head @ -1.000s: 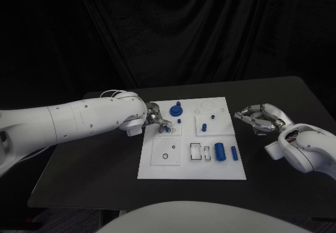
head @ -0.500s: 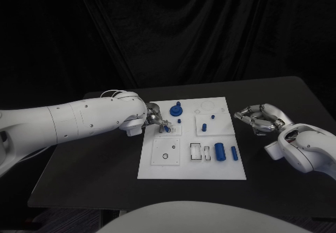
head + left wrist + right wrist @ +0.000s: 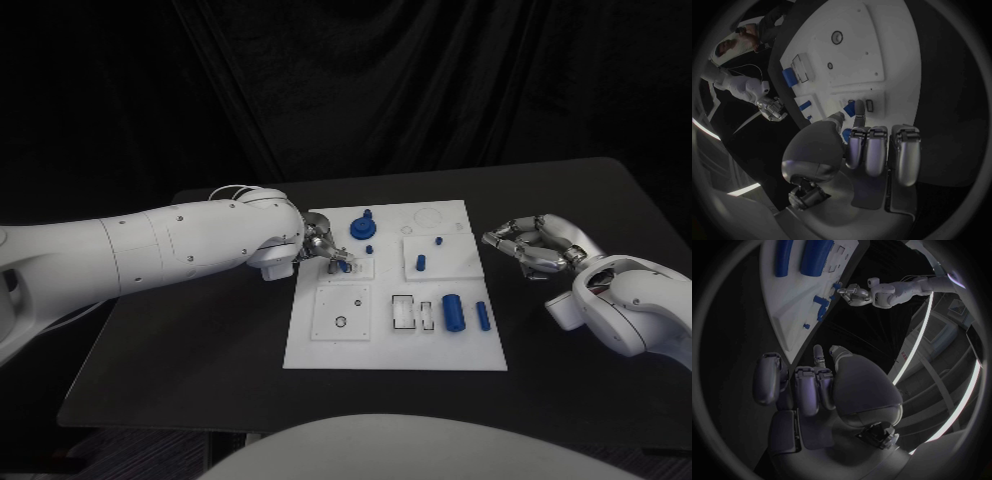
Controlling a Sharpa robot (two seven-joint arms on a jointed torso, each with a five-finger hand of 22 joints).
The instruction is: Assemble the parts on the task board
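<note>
Left hand (image 3: 326,250) over the task board's (image 3: 397,350) left edge, fingers (image 3: 858,111) pinching a small blue part (image 3: 340,266). Right hand (image 3: 531,245) just off the board's right edge above the tabletop (image 3: 188,340), fingers curled in, holding nothing. Two blue cylinders (image 3: 464,313) lie on the board.

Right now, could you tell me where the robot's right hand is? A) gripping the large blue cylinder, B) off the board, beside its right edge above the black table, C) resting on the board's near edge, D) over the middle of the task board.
B: the right hand sits beyond the task board's right edge, over the black table, fingers curled in and holding nothing.
</note>
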